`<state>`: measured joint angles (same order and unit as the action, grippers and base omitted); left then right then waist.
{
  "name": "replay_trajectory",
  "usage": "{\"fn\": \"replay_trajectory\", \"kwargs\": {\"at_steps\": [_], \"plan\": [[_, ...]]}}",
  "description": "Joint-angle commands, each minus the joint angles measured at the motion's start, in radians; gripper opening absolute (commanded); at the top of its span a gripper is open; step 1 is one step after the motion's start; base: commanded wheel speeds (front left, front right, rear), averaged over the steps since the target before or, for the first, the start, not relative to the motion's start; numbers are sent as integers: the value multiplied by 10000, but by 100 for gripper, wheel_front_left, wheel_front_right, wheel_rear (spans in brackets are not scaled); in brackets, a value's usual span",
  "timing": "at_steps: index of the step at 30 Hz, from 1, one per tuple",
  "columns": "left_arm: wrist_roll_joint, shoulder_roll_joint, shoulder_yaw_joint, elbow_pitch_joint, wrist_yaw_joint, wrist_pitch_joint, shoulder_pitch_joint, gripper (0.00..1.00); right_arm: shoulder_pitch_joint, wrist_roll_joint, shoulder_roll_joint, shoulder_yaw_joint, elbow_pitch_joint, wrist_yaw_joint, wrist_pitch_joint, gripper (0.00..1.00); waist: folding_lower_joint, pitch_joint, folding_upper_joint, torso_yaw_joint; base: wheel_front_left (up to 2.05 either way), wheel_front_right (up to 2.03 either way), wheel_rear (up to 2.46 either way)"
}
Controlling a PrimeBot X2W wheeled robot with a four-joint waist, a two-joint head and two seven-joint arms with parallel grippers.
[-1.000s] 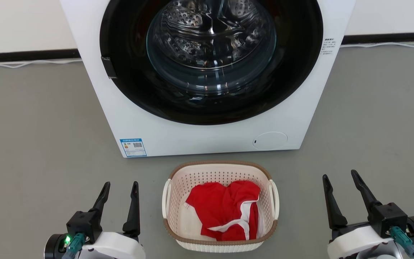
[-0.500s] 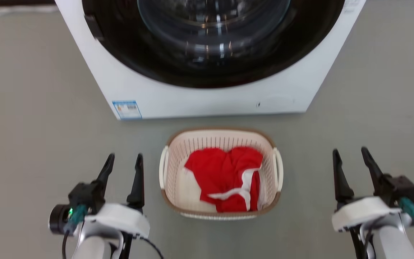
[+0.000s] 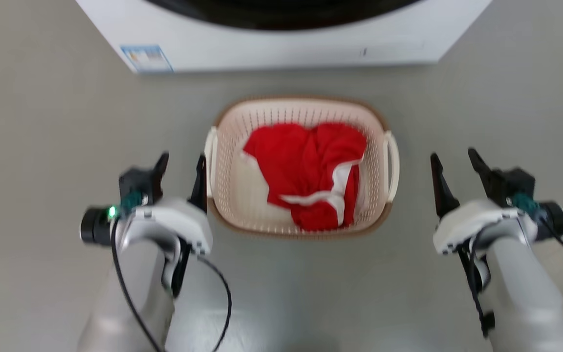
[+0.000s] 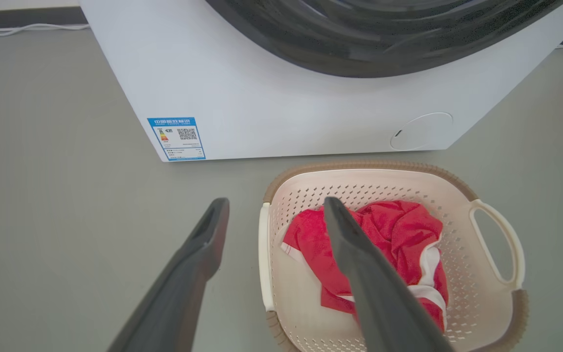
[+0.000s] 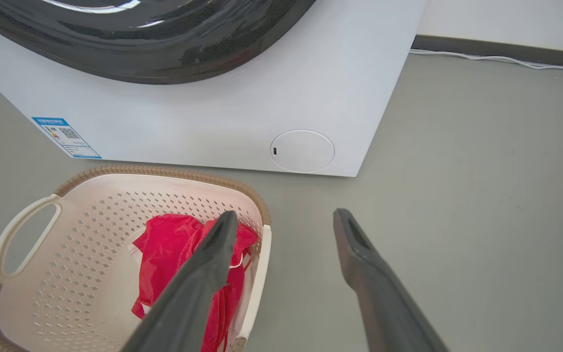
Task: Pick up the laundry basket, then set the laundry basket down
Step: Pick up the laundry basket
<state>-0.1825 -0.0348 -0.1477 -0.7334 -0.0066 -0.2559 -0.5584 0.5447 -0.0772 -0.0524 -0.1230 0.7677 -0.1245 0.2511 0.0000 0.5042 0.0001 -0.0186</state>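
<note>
The laundry basket (image 3: 301,100), cream perforated plastic with a brown rim and white side handles, stands on the floor before the washer and holds a red and white garment (image 3: 306,171). My left gripper (image 3: 183,159) is open beside the basket's left handle (image 3: 210,151), its inner finger close to it. My right gripper (image 3: 452,155) is open too, a short gap out from the right handle (image 3: 393,161). In the left wrist view the left gripper (image 4: 276,203) has one finger on each side of the basket's (image 4: 369,167) near wall. The right wrist view shows the same for the right gripper (image 5: 286,215) and basket (image 5: 164,171).
A white front-loading washer (image 3: 281,44) stands just behind the basket, its dark door (image 4: 384,34) facing me. Grey floor (image 3: 42,122) spreads on both sides. A white cable (image 5: 506,59) runs along the wall base at the far right.
The head camera has tilted down, so the washer slid up partly out of the picture. Both open grippers have come forward alongside the basket and closer to its handles. The basket stays on the floor.
</note>
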Motion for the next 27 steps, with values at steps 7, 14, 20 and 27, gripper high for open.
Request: {"fn": "replay_trajectory", "kwargs": {"at_steps": [7,14,20,27], "plan": [[-68,-154,259,-1350,199,-59,-2135,100,1961,-605,21,246,1269,-62,107,100,0,2701,-1,36,0,0,0],[181,-154,235,-2019,252,-59,-3250,100,2852,-639,22,249,1567,-62,107,100,0,3647,-1,95,0,0,0],[452,-190,203,-2327,371,-59,-3705,100,3077,-470,22,554,1727,-62,107,100,0,3991,-1,148,0,0,0],[616,-190,167,-2568,401,-59,-3944,100,3266,-366,22,797,1876,-62,107,100,0,4288,-1,77,0,0,0]]}}
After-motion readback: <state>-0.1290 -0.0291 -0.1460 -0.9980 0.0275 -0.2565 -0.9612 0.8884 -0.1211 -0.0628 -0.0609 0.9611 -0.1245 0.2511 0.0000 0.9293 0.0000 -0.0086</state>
